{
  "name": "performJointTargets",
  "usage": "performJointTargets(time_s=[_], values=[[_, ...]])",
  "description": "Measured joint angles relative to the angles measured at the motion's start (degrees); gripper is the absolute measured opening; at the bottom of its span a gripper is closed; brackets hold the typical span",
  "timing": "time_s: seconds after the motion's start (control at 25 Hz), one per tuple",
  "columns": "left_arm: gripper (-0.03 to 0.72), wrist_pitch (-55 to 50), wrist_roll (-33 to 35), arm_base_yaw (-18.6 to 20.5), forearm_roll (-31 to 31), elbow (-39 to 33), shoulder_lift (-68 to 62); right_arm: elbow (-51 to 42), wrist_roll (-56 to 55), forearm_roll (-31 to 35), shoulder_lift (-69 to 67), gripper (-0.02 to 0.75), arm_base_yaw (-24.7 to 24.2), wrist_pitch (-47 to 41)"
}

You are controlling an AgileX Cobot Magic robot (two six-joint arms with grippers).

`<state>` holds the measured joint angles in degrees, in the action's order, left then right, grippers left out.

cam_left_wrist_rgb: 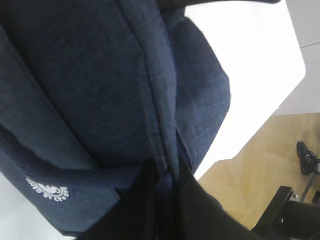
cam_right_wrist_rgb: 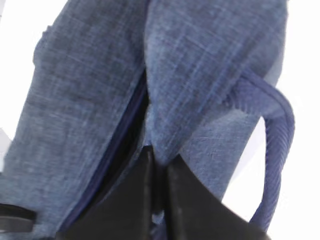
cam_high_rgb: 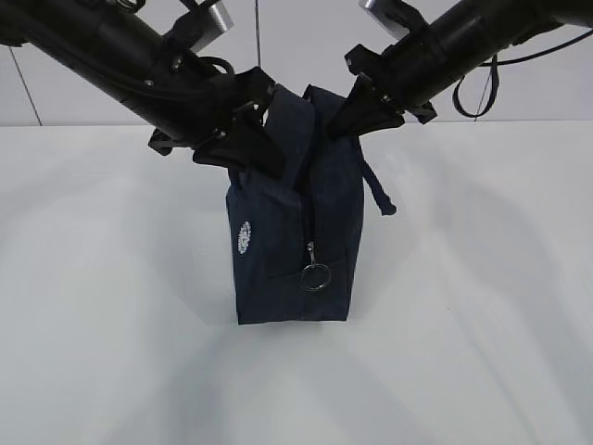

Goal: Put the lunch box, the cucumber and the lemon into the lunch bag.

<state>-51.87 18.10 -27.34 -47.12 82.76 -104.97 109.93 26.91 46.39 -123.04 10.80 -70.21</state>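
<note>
White matte tabletop point(cam_high_rgb: 102, 371) fills the exterior view, with a pale wall behind it. Standing on it is the boxy dark navy fabric lunch bag point(cam_high_rgb: 278, 260), upright, directly below and between both claws. Left gripper point(cam_high_rgb: 255, 139), black, comes in at a slant from the upper left and is clenched on the bag's top edge; in the left wrist view its dark fingers point(cam_left_wrist_rgb: 145, 200) pinch a fold of navy cloth along the seam, with the small round white logo point(cam_left_wrist_rgb: 47, 189) just to the lower left of them. Right gripper point(cam_high_rgb: 357, 109), also black, comes in from the upper right and is likewise clamped on the opposite top edge of the bag; the right wrist view shows its fingers point(cam_right_wrist_rgb: 177, 200) close together with fabric nipped between them. One ribbed navy looped handle point(cam_right_wrist_rgb: 277, 150) hangs to the right of that claw, and it dangles down the bag's right side in the exterior view. Below both claws, the zipper line runs down the bag's front face, ending in a metal ring pull point(cam_high_rgb: 315, 276). Bag top is drawn up between the two claws. Bag contents cannot be seen.
</note>
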Motion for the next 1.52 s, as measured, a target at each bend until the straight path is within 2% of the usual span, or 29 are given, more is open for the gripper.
performJointTargets(time_s=[0.24, 0.36, 0.44, 0.56, 0.64, 0.72, 1.0, 1.36, 1.52], values=[[0.025, 1.13, 0.09, -0.36, -1.42, 0.0, -2.16, 0.28, -1.38, -3.7, 0.48, 0.018, 0.0, -0.35], [0.078, 1.13, 0.09, -0.36, -1.82, 0.0, -2.88, 0.28, -1.74, -4.03, 0.48, 0.053, 0.11, -0.45], [0.152, 1.02, 0.09, -0.36, -2.12, 0.0, -2.88, 0.38, -2.29, -3.92, 0.48, 0.113, 0.25, -0.45], [0.292, 0.92, 0.09, -0.36, -2.24, 0.0, -2.88, 0.51, -2.65, -3.26, 0.51, 0.283, 0.25, -0.34], [0.338, 0.82, 0.09, -0.36, -2.28, 0.0, -2.88, 0.51, -2.75, -2.15, 0.51, 0.365, 0.25, -0.23], [0.357, 0.82, 0.09, -0.36, -2.07, 0.0, -2.3, 0.51, -2.75, -0.85, 0.62, 0.391, 0.25, -0.23], [0.368, 1.69, 0.09, -0.36, 3.53, 0.0, 5.2, 0.51, -1.35, 0.89, 6.73, 0.384, 0.25, 0.21], [0.333, 5.58, 0.09, -0.36, 17.47, 0.0, 17.38, 0.64, 4.22, 0.7, 27.02, 0.365, 0.33, 9.88], [0.326, 5.92, 0.58, -0.36, 20.09, 0.0, 22.51, 0.76, 4.46, -2.19, 36.26, 0.334, 0.33, 10.75]])
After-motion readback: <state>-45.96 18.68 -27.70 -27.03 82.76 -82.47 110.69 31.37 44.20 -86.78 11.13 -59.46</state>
